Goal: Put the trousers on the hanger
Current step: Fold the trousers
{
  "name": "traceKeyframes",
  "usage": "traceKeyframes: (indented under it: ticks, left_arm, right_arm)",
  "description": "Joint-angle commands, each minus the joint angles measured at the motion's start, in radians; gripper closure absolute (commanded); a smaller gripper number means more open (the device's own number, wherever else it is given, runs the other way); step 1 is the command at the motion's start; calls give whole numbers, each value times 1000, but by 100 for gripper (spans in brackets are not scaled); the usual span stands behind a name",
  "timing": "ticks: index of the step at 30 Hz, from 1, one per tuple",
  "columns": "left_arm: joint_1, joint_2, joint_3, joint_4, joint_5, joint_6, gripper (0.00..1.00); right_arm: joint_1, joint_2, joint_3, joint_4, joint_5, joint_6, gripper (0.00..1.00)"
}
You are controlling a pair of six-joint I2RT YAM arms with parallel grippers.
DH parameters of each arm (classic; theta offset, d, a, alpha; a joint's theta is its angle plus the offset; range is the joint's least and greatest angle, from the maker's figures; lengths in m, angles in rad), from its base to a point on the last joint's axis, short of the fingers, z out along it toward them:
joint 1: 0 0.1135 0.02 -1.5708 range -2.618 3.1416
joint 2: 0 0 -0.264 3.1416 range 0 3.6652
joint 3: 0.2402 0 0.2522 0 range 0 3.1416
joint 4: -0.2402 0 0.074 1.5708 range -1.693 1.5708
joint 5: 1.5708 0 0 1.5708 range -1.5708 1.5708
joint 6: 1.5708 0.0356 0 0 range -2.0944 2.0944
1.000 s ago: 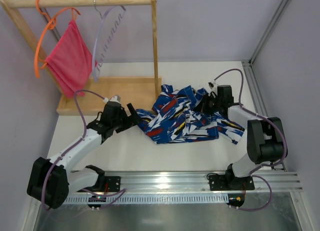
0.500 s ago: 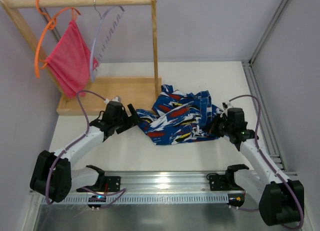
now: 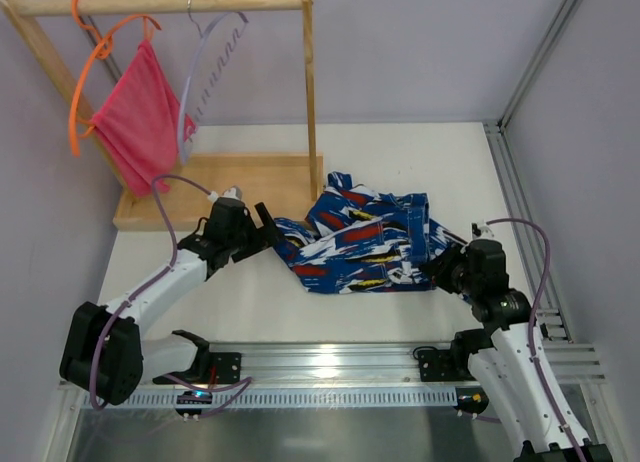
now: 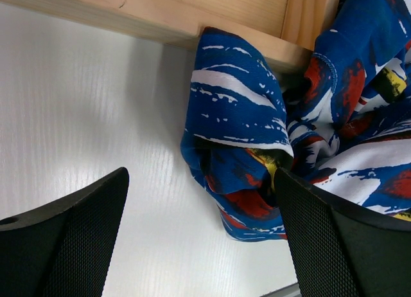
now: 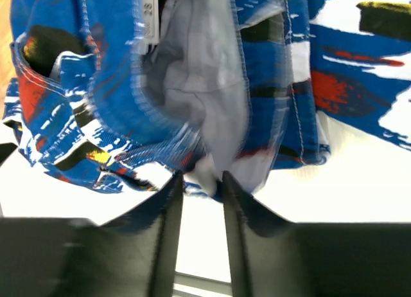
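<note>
My left gripper [image 3: 268,232] has its jaws spread wide and holds nothing. In the left wrist view a folded end of the trousers [image 3: 360,242] lies on the table [image 3: 250,302] between the two fingers. That end is pressed against the wooden base [image 3: 270,177] of the rack.

My right gripper [image 5: 199,189] is at the right end of the bundle. Its jaws stand only a narrow slit apart, and the waistband edge sits right at their mouth. The picture is blurred, so I cannot tell whether the cloth is pinched or just resting there.

The trousers lie crumpled in the middle of the table, between both arms. The hanger [image 3: 205,72] hangs empty on the rail [image 3: 190,2] at the far left, well apart from them.

My worries from here:
- If the right side has no real hold, a lift would leave the waistband behind.
- If I close the left jaws now, I could grab several folded layers at once, and the leg would come up bunched rather than straight.
- The left fingers are close to the wooden base and could knock it.
- The hanger swings freely beside the orange hanger [image 3: 85,82] and the pink cloth [image 3: 140,122], so a push from the cloth could tip it or slide it off.
</note>
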Motion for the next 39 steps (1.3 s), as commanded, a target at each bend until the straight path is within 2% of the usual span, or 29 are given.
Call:
traceKeyframes:
  ticks: [1, 3, 4, 8, 12, 17, 21, 27, 30, 33, 34, 36, 37, 39]
  left_arm:
    - [6, -5, 22, 17, -3, 18, 6]
    - [6, -2, 21, 20, -5, 18, 6]
    - [5, 0, 21, 24, -5, 18, 6]
    - [5, 20, 16, 60, 37, 13, 6]
    - [6, 52, 27, 87, 74, 10, 7]
    - [5, 56, 85, 23, 45, 47, 9]
    - [5, 56, 159, -3, 35, 59, 9]
    - [5, 127, 232, -6, 60, 58, 9]
    - [5, 138, 226, -23, 46, 62, 9]
    - [5, 133, 214, -26, 20, 64, 9]
    - [5, 132, 212, -28, 20, 64, 9]
    - [6, 133, 212, -26, 28, 65, 9]
    - [5, 133, 214, -25, 28, 67, 9]
    - [5, 132, 219, -20, 35, 67, 9]
  right_arm:
    - [2, -23, 37, -71, -1, 20, 64]
    - [2, -25, 48, -59, -18, 51, 51]
    - [4, -22, 53, -10, -27, 54, 42]
    - [1, 105, 173, 107, -11, -23, 27]
    - [-8, 357, 338, 188, 80, -128, 27]
    - [-39, 697, 525, 263, 108, -227, 28]
    - [-60, 860, 573, 302, 140, -287, 29]
    - [-152, 1061, 577, 456, -4, -305, 29]
    - [-154, 1117, 600, 518, -73, -323, 30]
    - [-154, 1144, 608, 576, -162, -323, 48]
    - [-154, 1143, 617, 576, -179, -323, 66]
    - [-154, 1106, 611, 582, -234, -325, 80]
    - [-151, 1077, 604, 579, -240, -328, 96]
    - [-148, 1014, 572, 556, -254, -336, 96]
